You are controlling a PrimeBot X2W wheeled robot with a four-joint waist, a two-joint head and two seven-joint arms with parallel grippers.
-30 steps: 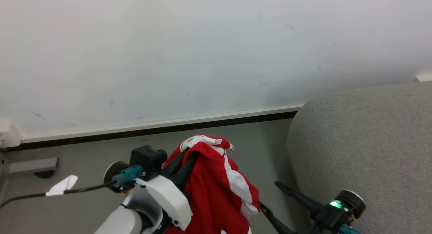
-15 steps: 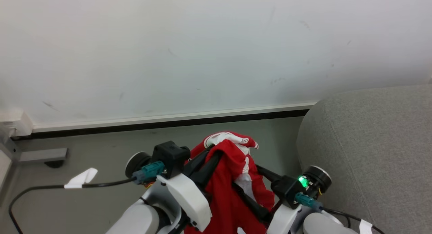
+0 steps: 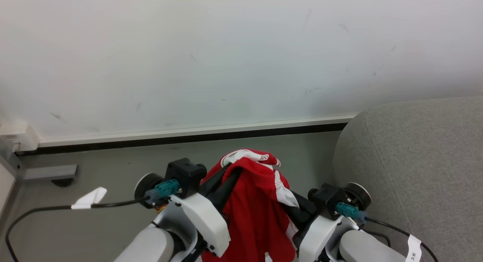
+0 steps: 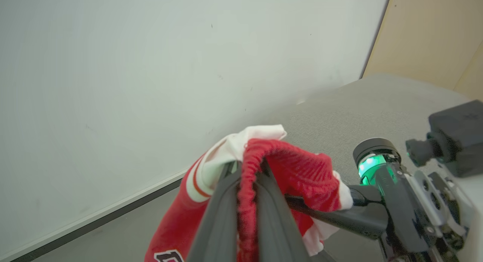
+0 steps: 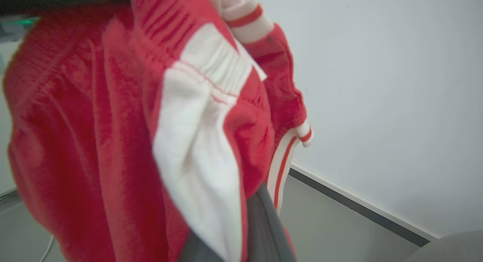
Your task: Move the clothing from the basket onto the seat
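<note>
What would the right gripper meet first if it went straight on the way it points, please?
The clothing held by the left gripper; the right gripper seems to touch it, though depth is unclear.

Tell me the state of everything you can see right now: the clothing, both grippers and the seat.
clothing: lifted, hanging bunched in the air.
left gripper: shut on the clothing's top edge.
right gripper: fingers pushed into the hanging fabric; open or shut unclear.
seat: no garment on its visible part.
</note>
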